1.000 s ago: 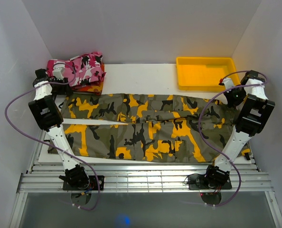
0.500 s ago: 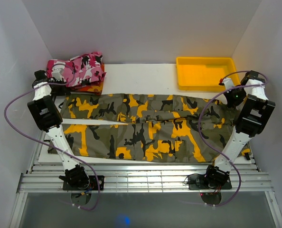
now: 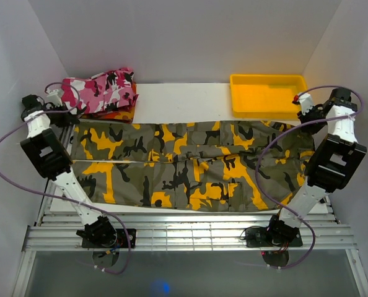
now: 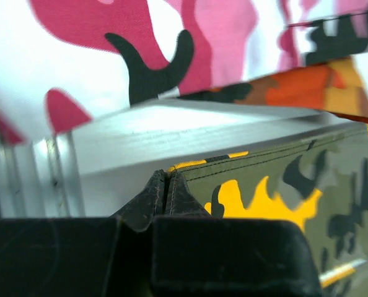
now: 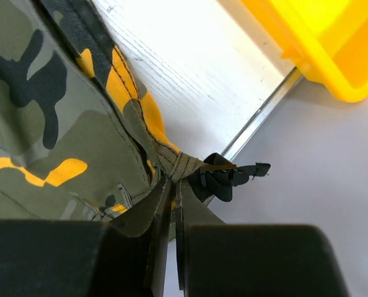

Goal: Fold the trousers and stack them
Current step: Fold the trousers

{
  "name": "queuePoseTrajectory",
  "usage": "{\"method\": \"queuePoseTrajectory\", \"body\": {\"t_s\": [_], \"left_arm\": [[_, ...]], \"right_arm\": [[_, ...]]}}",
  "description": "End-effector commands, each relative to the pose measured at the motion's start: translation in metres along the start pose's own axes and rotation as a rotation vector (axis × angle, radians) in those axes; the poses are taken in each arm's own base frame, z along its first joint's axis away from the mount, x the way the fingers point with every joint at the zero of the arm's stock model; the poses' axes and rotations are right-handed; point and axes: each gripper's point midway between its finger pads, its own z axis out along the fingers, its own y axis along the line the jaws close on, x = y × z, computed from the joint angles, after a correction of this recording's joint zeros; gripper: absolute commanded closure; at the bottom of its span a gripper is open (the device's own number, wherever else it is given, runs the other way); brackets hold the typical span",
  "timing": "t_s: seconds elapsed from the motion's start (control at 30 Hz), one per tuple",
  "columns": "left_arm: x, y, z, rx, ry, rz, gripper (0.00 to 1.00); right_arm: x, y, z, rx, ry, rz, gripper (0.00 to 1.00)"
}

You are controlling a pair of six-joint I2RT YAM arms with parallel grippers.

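Note:
The olive, yellow-orange and black camouflage trousers (image 3: 184, 167) lie spread lengthwise across the white table. Their far edge is stretched between my two grippers. My left gripper (image 3: 69, 119) is shut on the far left hem corner; in the left wrist view the jaws (image 4: 165, 180) pinch the stitched edge of the trousers (image 4: 295, 204). My right gripper (image 3: 300, 119) is shut on the far right waistband end. In the right wrist view its jaws (image 5: 173, 185) clamp bunched cloth of the trousers (image 5: 60, 124) beside a black strap (image 5: 233, 176).
A folded pink, white and black camouflage garment (image 3: 100, 90) sits at the back left on a red-orange patterned one (image 3: 125, 113), just behind my left gripper. A yellow bin (image 3: 267, 93) stands at the back right. White walls close in both sides.
My left gripper has shut on the hem corner. Both arms have lifted and swung outward, and the trousers' far edge is pulled straight and farther back.

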Motion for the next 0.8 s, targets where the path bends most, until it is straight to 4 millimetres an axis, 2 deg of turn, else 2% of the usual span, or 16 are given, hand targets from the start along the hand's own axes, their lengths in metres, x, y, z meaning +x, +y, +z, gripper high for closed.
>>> {"method": "queuePoseTrajectory", "body": {"t_s": [0.0, 0.07, 0.1, 0.17, 0.3, 0.47, 0.63, 0.77], "left_arm": [[-0.048, -0.013, -0.074, 0.014, -0.167, 0.111, 1.0], [-0.043, -0.017, -0.087, 0.038, -0.19, 0.115, 1.0], [-0.04, -0.01, -0.097, 0.035, -0.207, 0.12, 1.0], [-0.037, -0.017, -0.11, 0.077, -0.237, 0.127, 1.0], [-0.008, -0.019, -0.13, 0.124, -0.262, 0.125, 1.0], [0.015, -0.025, -0.157, 0.155, -0.305, 0.124, 1.0], [0.025, -0.026, -0.189, 0.139, -0.344, 0.129, 1.0], [0.026, -0.027, -0.21, 0.117, -0.353, 0.152, 1.0]], "right_arm": [[-0.011, -0.005, -0.028, 0.062, -0.084, -0.061, 0.92], [-0.007, -0.004, -0.036, 0.069, -0.115, -0.057, 0.92], [-0.006, 0.0, -0.041, 0.078, -0.129, -0.061, 0.92], [0.001, 0.002, -0.048, 0.089, -0.151, -0.069, 0.92], [0.014, 0.011, -0.064, 0.114, -0.175, -0.084, 0.92], [0.04, 0.014, -0.088, 0.157, -0.212, -0.048, 0.92], [0.056, 0.016, -0.115, 0.203, -0.248, -0.047, 0.92], [0.051, 0.019, -0.128, 0.201, -0.285, -0.024, 0.92]]}}
